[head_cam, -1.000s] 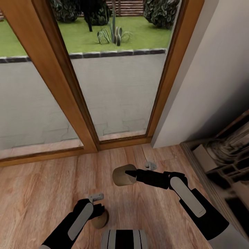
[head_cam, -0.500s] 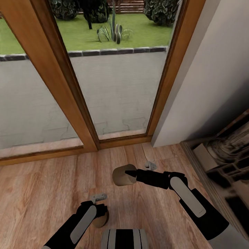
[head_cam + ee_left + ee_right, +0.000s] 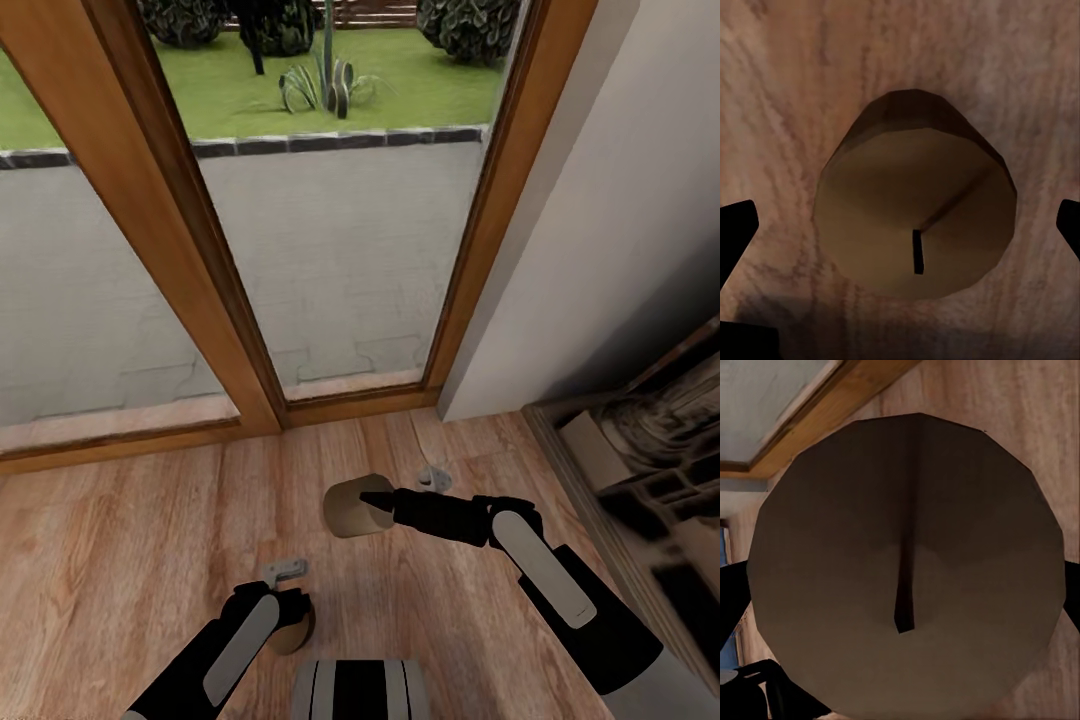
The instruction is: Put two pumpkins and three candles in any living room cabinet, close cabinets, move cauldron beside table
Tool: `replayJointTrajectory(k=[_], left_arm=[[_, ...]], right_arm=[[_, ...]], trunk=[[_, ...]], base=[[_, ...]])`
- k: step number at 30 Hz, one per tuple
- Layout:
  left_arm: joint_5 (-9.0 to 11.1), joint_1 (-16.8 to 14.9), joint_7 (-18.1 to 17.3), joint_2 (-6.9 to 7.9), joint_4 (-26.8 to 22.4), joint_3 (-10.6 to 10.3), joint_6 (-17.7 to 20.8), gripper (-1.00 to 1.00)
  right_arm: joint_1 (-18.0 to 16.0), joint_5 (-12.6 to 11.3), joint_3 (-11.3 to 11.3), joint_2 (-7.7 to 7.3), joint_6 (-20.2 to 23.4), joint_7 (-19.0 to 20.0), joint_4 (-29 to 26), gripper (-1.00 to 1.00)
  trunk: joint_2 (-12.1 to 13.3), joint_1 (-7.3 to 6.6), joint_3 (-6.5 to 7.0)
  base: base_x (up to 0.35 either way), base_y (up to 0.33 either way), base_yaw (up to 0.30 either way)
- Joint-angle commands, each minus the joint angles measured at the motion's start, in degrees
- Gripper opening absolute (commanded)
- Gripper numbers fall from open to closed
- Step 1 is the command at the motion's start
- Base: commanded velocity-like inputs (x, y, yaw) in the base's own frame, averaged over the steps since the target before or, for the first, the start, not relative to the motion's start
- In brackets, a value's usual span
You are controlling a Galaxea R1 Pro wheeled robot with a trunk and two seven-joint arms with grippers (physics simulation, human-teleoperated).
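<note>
Nearest, the left gripper (image 3: 293, 622) points down over a candle (image 3: 290, 632) on the wooden floor (image 3: 120, 560); its fingers (image 3: 736, 232) are spread either side of the candle, not touching. Farther and to the right, the right gripper (image 3: 372, 502) pinches a second candle (image 3: 352, 506), tipped on its side. Beyond lies the wood-framed glass door (image 3: 230, 280), with the cabinet (image 3: 650, 480) at far right.

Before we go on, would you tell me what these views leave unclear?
- Left candle: head view, mostly hidden under the left gripper.
- Left grip: left wrist view, fingers cut by the edges; contact unclear.
- Right candle: right wrist view, end face hides its sides.
- Dark unit: blurred, cropped at the edge.
</note>
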Motion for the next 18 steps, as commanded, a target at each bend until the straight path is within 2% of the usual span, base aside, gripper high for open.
replayJointTrajectory(k=[1, 3, 6, 8, 10, 13, 18], left_arm=[[0.58, -0.05, 0.59, 0.07, -0.08, -0.23, -0.06, 1.00], [0.58, -0.05, 0.59, 0.07, -0.08, -0.23, -0.09, 1.00], [0.55, -0.05, 0.59, 0.07, -0.08, -0.24, -0.12, 1.00], [0.52, -0.05, 0.59, 0.07, -0.08, -0.24, -0.13, 1.00], [0.51, -0.05, 0.59, 0.07, -0.08, -0.24, -0.13, 1.00], [0.50, -0.05, 0.59, 0.07, -0.08, -0.24, -0.16, 1.00], [0.49, -0.05, 0.59, 0.07, -0.16, -0.24, -0.25, 1.00]], right_arm=[[-0.04, -0.60, 0.09, -0.04, 0.14, -0.08, -0.36, -1.00], [-0.04, -0.69, 0.12, -0.04, 0.26, 1.84, -0.61, -1.00], [-0.04, -0.62, 0.15, -0.11, 0.36, 8.15, -0.79, -1.00], [-0.04, -0.27, 0.24, -0.60, 0.39, 14.99, -0.85, -1.00], [-0.04, -0.16, 0.26, -1.20, 0.35, 17.95, -0.76, -1.00], [-0.04, -0.07, 0.30, -1.59, 0.33, 19.59, -0.67, -1.00], [-0.04, 0.00, 0.32, -1.72, 0.32, 20.13, -0.26, -1.00]], trunk=[[-0.02, -0.01, -0.04], [-0.02, -0.01, -0.04], [-0.02, -0.01, -0.04], [-0.02, -0.01, -0.04], [-0.02, -0.01, -0.04], [-0.06, 0.07, -0.70], [-0.12, 0.20, -1.81]], base=[[0.000, 0.000, 0.000], [0.000, 0.000, 0.000], [0.000, 0.000, 0.000], [0.000, 0.000, 0.000], [0.000, 0.000, 0.000], [0.000, 0.000, 0.000], [0.000, 0.000, 0.000]])
